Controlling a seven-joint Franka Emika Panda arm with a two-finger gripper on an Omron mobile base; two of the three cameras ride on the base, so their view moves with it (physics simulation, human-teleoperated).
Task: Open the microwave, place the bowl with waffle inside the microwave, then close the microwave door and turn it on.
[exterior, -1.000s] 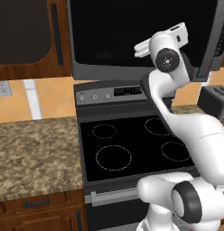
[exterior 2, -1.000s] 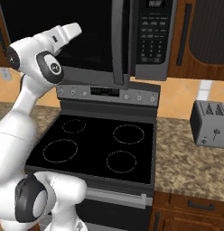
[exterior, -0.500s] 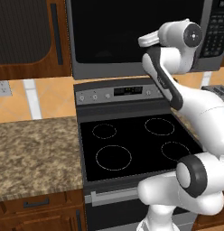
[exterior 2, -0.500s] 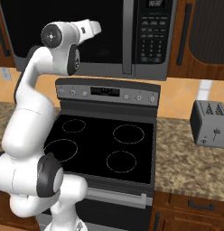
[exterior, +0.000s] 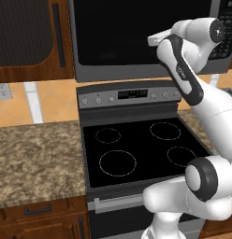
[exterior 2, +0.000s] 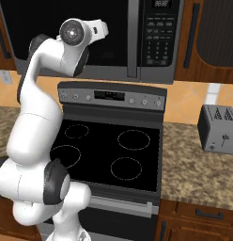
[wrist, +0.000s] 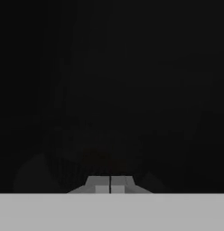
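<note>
The microwave hangs above the stove with its door closed flat against the front. A slim grey handle and the keypad sit at the door's right. My gripper is raised to the black glass, its tip close against the door's middle. In the hand view its fingertips stand together, shut on nothing, facing dark glass. The bowl and the waffle are hidden; behind the glass only a dim rounded shape shows, too dark to name.
The black-topped stove lies below, its control panel at the back. Granite counter runs to the left. A grey toaster stands on the counter to the right. Brown wall cabinets flank the microwave.
The microwave door, ajar a second ago, has swung shut. My arm's upper joint swung right and the hand followed the door to the glass.
</note>
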